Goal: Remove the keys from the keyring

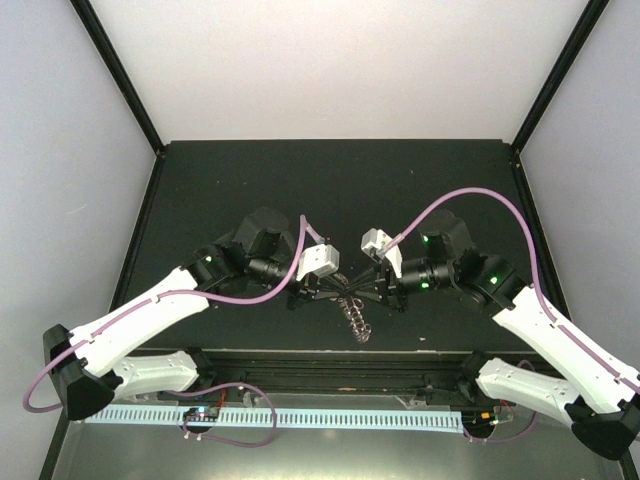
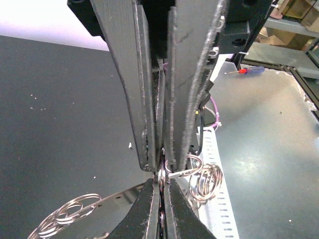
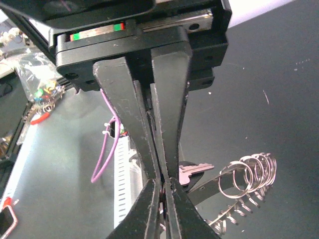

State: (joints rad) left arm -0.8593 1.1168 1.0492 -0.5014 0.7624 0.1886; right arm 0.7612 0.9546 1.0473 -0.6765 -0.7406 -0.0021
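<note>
Both pairs of fingers meet tip to tip above the table point(image 1: 250, 180).
- Left gripper point(image 2: 162, 167): fingers closed, apparently pinching the rim of the keyring point(image 3: 212, 185).
- Right gripper point(image 3: 163, 178): fingers closed. Cannot tell whether on the key point(image 3: 197, 170) or on the rim.
- The key is just beside both tips. Its long axis is near level, running from the fingertips toward the wire loops point(image 3: 251, 172).

Risks:
- The thin pinch slips off the key.
- A pull drags the ring out of the left grip.
- The loops snag.
- The crowded tips knock each other.
</note>
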